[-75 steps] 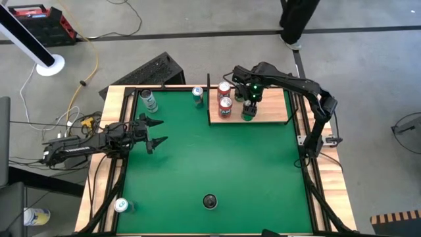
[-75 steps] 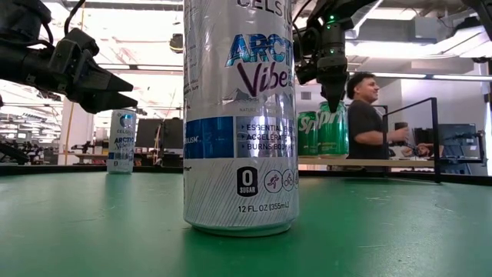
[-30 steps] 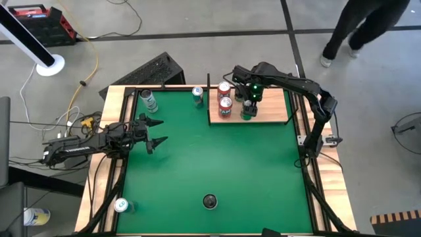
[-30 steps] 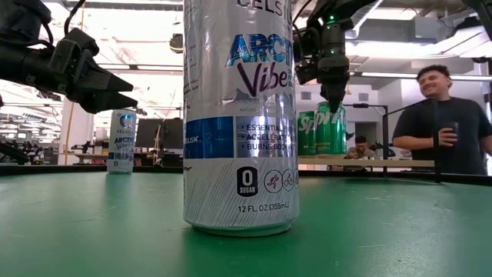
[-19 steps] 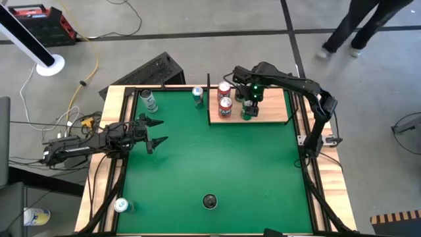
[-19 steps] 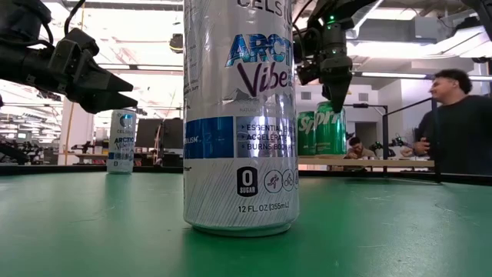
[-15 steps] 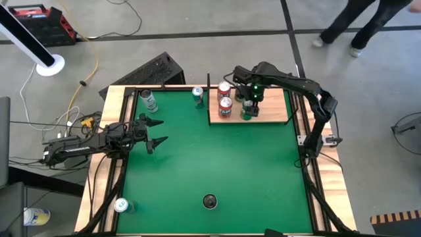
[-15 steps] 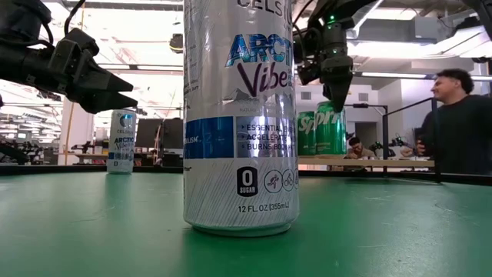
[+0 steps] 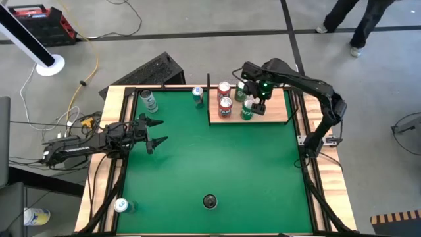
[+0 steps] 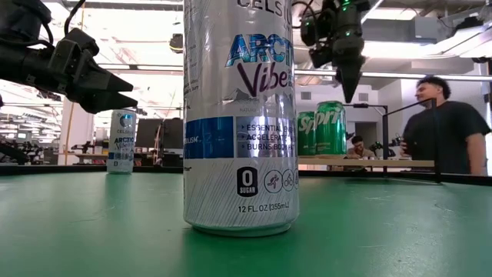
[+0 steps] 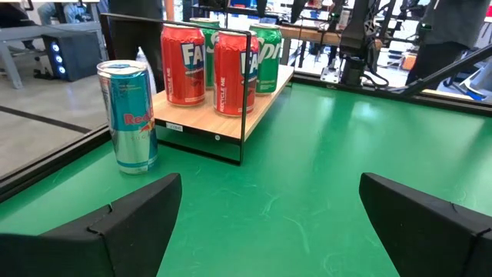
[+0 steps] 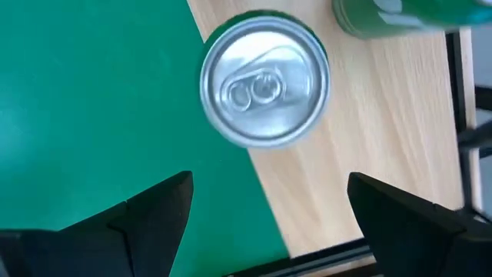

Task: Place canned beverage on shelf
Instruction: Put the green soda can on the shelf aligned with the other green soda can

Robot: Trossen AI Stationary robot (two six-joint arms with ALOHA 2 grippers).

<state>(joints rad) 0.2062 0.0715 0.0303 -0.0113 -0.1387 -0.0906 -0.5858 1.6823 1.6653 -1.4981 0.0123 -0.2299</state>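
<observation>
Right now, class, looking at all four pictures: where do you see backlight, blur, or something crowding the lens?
Low view: bright ceiling lights behind turn the left fingers into dark shapes, and a silver can crowds the lens. Right wrist view: the green can at the edge is smeared, while the can top below is sharper. Left wrist view: red cans are crisp, the room beyond soft.

The shelf, a small light-wood plank platform edged in thin black metal with upright posts, sits flat under the right tool, which hangs open above it. Four cans stand upright on it: two red cans and two green cans, the nearer green one just beside the tool.
</observation>
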